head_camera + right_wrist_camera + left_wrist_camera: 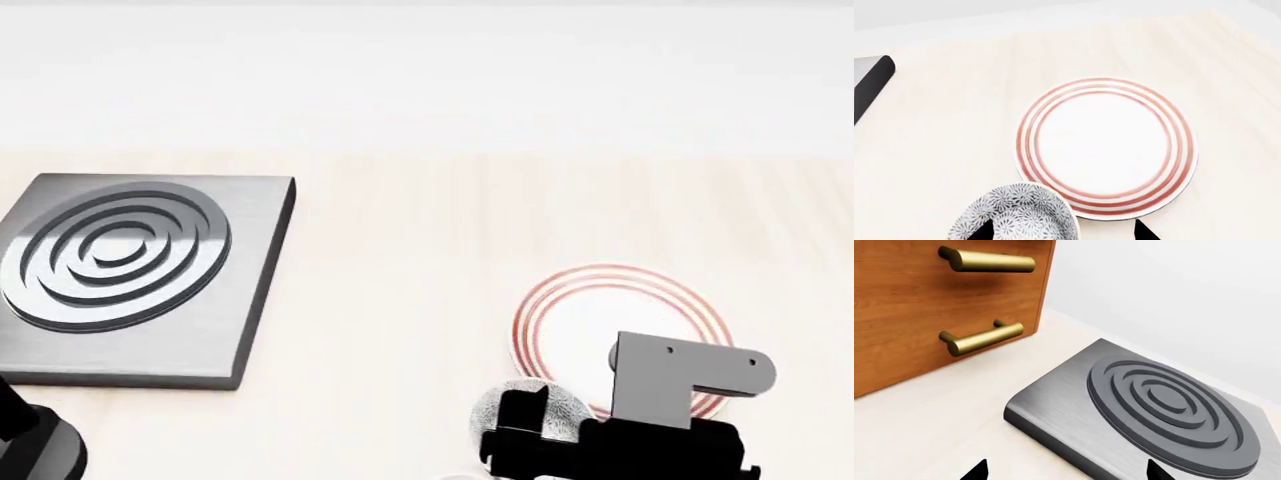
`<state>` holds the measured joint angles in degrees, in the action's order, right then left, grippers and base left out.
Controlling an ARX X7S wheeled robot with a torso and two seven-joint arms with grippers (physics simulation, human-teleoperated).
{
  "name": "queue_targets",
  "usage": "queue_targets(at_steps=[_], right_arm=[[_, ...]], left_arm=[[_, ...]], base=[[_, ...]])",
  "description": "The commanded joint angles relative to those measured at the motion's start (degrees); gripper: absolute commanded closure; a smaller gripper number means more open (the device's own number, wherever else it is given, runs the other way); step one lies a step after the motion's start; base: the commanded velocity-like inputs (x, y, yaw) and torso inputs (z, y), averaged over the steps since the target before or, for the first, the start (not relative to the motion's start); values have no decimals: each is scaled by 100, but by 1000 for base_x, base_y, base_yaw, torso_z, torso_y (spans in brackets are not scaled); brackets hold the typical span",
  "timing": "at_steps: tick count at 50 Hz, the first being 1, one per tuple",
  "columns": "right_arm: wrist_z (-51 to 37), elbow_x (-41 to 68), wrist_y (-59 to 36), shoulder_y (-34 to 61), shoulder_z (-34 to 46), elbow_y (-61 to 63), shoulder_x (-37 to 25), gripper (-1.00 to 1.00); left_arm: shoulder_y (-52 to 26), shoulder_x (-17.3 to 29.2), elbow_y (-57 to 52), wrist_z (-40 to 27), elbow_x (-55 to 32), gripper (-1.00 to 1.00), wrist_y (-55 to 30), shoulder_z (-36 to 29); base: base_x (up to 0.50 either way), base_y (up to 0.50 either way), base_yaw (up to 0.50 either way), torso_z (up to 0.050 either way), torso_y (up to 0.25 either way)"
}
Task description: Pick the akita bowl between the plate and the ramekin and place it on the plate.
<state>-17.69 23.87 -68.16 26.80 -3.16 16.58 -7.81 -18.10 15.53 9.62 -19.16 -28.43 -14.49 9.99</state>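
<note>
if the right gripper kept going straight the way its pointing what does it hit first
Most likely the akita bowl: it sits between the right gripper's open fingertips in the wrist view, nearer than the plate. Depth is unclear, so it might meet the bowl's rim.

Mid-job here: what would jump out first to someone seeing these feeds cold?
The red-ringed plate on the pale counter, empty, with the speckled bowl just off its rim under the right hand. Further left in the head view sits a grey burner block with raised rings; the left wrist view shows wooden drawers with brass handles beside it.
</note>
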Motion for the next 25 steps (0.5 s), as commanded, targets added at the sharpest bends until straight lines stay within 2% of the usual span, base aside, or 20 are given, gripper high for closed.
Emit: queue_targets(at_steps=[1,25], right_arm=[[19,49,130,24,-59,-254,-5,-100],[194,145,594,69,-160,-1024,-26,-100]], left_arm=[[7,12,-8,-15,-22,-100,-1,-10],[-12,29,29,-36,-37,-100,27,-48]], base=[[0,0,0,0,0],[0,0,0,0,0]])
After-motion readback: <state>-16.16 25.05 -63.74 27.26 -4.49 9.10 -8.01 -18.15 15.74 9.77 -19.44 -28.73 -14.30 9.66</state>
